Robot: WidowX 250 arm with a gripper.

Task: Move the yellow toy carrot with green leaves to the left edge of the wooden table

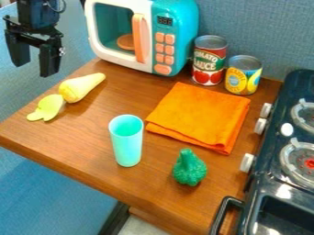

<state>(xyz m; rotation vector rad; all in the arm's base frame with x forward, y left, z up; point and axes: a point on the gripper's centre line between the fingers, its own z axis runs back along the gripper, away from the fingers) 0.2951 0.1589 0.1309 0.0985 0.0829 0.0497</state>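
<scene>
The black gripper (34,59) hangs at the upper left, beyond the table's left edge, open with nothing between its fingers. Nearest to it lies a pale yellow toy vegetable (80,87) with yellow-green leaves (47,108). A mint-green cup (127,142) stands upright near the table's middle. To its right is a dark green toy vegetable (189,169). Behind them an orange cloth (200,115) lies flat and folded. Two cans stand at the cloth's back edge: a tomato sauce can (209,61) and a yellow-labelled can (243,76).
A teal and white toy microwave (144,33) stands at the back of the wooden table (80,142). Along the right side is a dark toy stove (285,137) with white knobs, burners and a black handle (226,210) at the front right.
</scene>
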